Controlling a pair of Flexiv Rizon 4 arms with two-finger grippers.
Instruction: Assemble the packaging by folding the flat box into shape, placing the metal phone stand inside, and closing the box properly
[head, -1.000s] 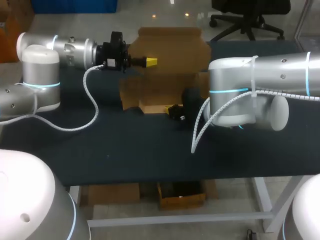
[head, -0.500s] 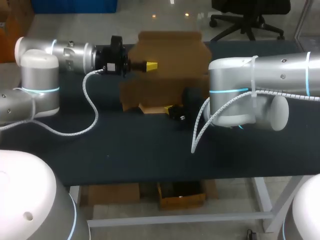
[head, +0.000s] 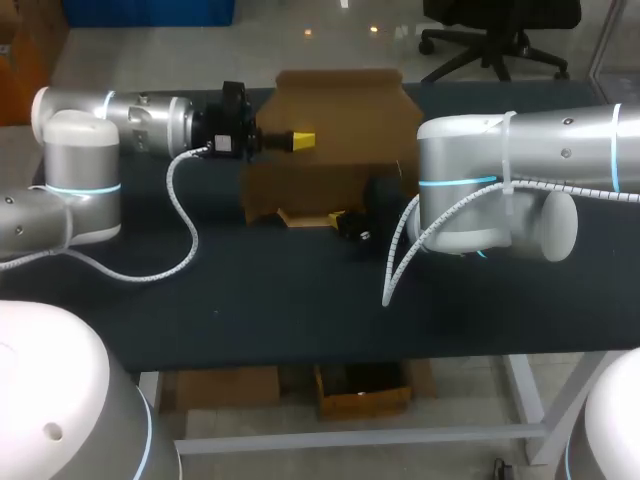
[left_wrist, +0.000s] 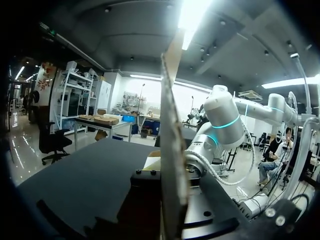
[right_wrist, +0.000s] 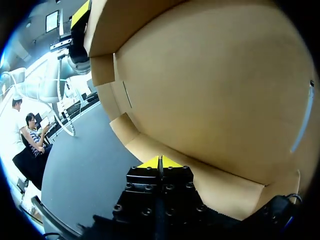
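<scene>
Possibly risks creasing or toppling the half-folded box (head: 335, 110), upright on the desk (head: 250, 300), through uneven pushing: left end effector (head: 301, 137) at the box's raised panel, grip impossible to tell, right end effector (right_wrist: 160, 162) closed together against the box's lower fold.
</scene>
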